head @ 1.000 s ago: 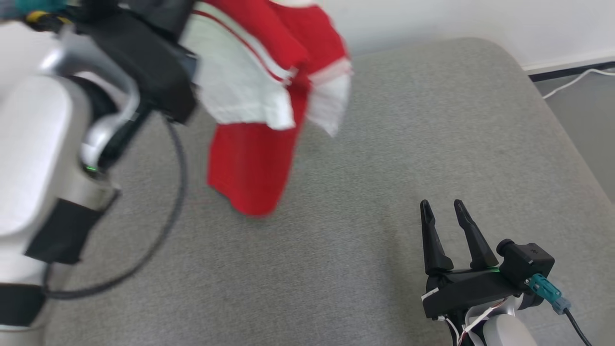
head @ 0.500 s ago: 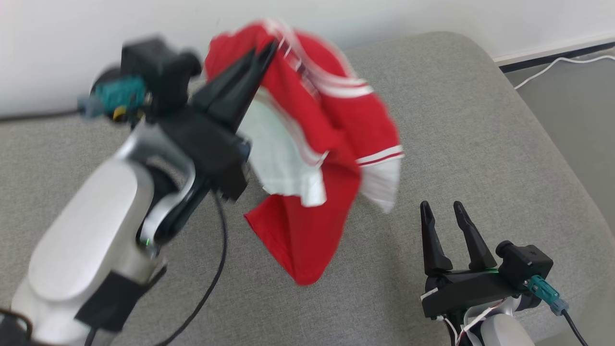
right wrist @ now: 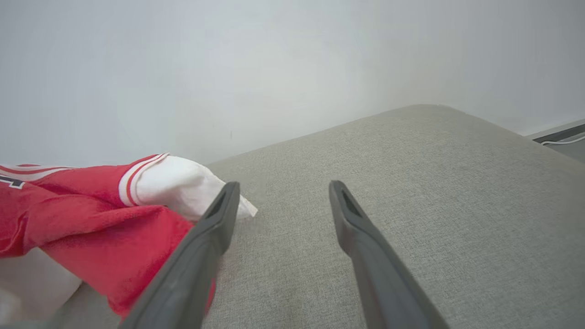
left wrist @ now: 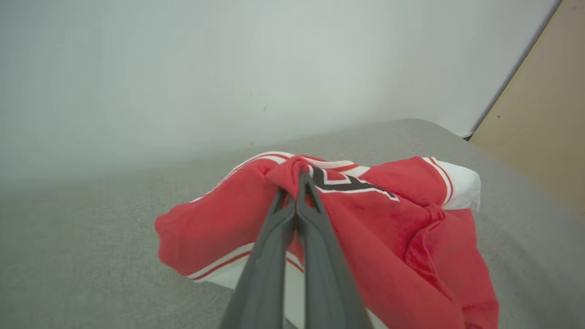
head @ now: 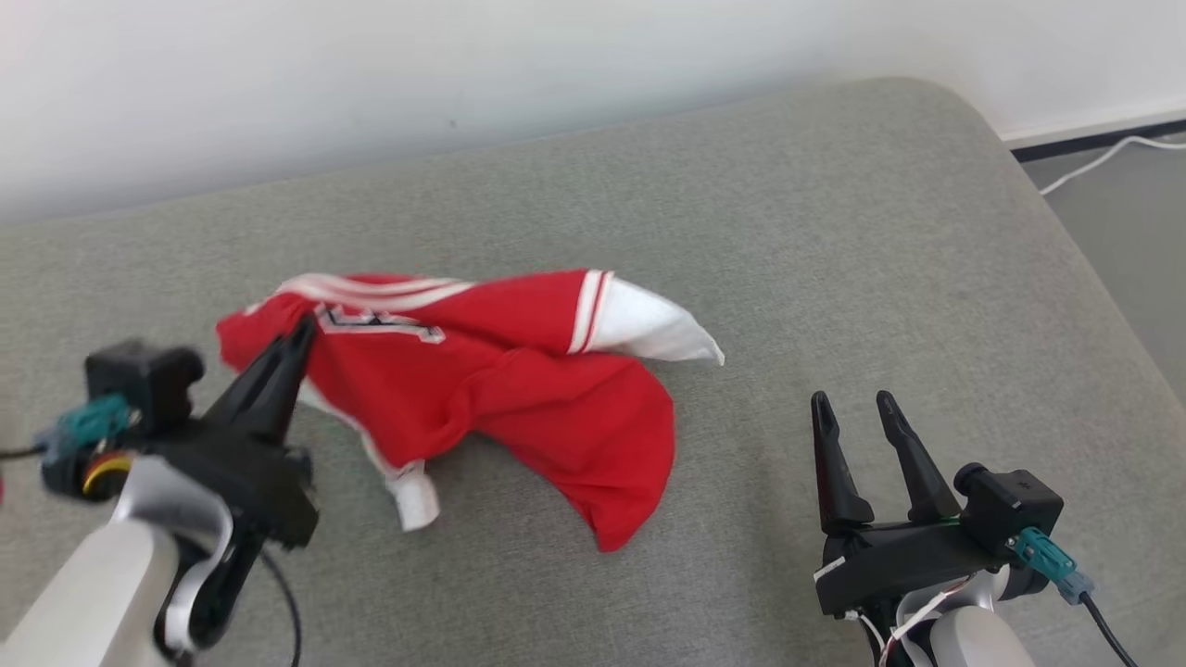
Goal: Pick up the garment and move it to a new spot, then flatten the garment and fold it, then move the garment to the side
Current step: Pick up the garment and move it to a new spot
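On the broad grey fabric cushion, a crumpled red-and-white jersey garment lies left of centre, one fold pinched in the closed left gripper. The right gripper hangs nearby, spread and empty. Releasing low, then drawing the edges outward, should flatten it best.

In the head view, the grey cushion lay bare across the right half of the frame and along the upper band below the white wall, so passage was open there. The crumpled red-and-white jersey blocked the centre left. It spread toward the middle from the left gripper, which was pinched onto its left edge. A bare strip of cushion separated the jersey from the right gripper, whose fingers stood spread at lower right. The lower middle was bare too.
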### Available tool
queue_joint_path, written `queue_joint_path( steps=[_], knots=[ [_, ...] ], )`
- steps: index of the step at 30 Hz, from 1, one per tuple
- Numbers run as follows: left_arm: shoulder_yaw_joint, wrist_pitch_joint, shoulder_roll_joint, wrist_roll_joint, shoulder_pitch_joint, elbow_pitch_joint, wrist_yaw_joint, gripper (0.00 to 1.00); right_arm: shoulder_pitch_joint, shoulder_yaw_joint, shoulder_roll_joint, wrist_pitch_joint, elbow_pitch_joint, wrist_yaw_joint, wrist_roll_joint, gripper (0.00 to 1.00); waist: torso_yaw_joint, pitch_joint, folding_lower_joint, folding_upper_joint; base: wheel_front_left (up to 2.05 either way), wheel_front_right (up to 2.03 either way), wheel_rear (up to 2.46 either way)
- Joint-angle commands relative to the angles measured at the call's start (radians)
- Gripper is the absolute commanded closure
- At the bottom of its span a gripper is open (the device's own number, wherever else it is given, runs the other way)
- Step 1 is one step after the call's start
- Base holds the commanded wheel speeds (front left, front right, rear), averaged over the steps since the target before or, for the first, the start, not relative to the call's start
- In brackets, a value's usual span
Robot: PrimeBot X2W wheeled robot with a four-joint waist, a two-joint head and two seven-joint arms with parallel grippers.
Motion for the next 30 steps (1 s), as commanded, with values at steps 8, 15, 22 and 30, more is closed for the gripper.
queue_joint_path(
  steps=[8, 15, 22, 30],
  knots=[
    [0.031, -0.064, 0.035, -0.018, 0.144, 0.063, 0.035, 1.0, 0.027, 0.007, -0.001, 0.022, -0.014, 0.0, -0.017, 0.0, 0.041, -0.031, 0.0, 0.0001, 0.0, 0.0, 0.0],
    [0.034, -0.121, 0.003, -0.041, 0.234, 0.121, 0.047, 1.0, 0.044, 0.006, -0.001, 0.041, -0.029, 0.0, -0.027, 0.0, 0.064, -0.037, 0.0, 0.0001, 0.0, 0.0, 0.0],
    [0.01, -0.181, -0.048, -0.032, 0.256, 0.216, 0.045, 1.0, 0.048, 0.006, -0.001, 0.059, -0.044, 0.0, -0.039, 0.0, 0.086, -0.039, 0.0, 0.0001, 0.0, 0.0, 0.0],
    [-0.003, -0.228, -0.085, -0.04, 0.269, 0.266, 0.036, 0.18, 0.052, 0.0, -0.001, 0.067, -0.052, 0.0, -0.041, 0.0, 0.108, -0.041, 0.0, 0.0001, 0.0, 0.0, 0.0]
  ],
)
